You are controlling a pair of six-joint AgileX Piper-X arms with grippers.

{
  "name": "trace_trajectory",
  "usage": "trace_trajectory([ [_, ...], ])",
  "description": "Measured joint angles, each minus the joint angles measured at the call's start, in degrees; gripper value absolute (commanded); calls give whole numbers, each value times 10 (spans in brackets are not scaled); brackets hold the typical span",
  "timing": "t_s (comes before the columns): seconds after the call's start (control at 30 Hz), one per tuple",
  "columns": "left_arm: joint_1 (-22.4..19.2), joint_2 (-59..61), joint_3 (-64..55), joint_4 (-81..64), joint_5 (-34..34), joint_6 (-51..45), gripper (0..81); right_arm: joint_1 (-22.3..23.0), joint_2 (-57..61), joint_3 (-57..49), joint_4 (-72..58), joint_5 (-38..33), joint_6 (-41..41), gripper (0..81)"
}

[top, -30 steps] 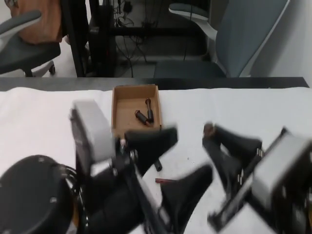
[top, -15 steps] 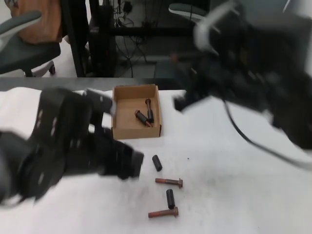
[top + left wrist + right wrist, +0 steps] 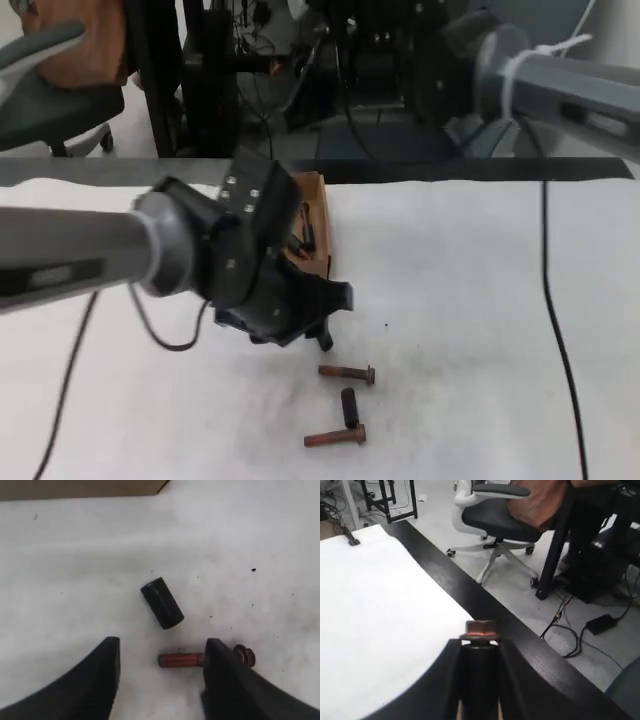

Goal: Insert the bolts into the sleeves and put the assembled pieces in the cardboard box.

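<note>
The box sits half hidden behind the left gripper, which hangs spread over a loose bolt beside a sleeve, while the right gripper clamps an assembled piece near the bench edge, where a slip could drop it floorward.

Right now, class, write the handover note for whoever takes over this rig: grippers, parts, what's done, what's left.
Left gripper: open, low over the bench, a sleeve and bolt lying loose before it.
Right gripper: shut on an assembled piece, held high.
Second sleeve and second bolt lie loose nearer the arms' bases.
Cardboard box: at least one boxed piece inside, partly behind the left arm.
Done: one piece assembled in hand. Left: box it, assemble both loose pairs, box them.
</note>
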Motion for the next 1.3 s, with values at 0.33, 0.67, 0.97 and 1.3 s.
trace_trajectory([
  [0.33, 0, 86, -50, -27, -4, -20, 484, -52, 148, -86, 61, -77, 46, 6],
  [0.67, -1, 113, -75, -20, -7, -10, 18, -51, 212, -104, 117, -129, 46, 7],
  [0.97, -18, 108, -77, 9, -18, 63, 18, -50, 210, -114, 117, -157, 95, 700],
  [1.3, -34, 28, -57, 77, -88, 146, 18, -57, 85, -117, 200, -147, 56, 617],
])
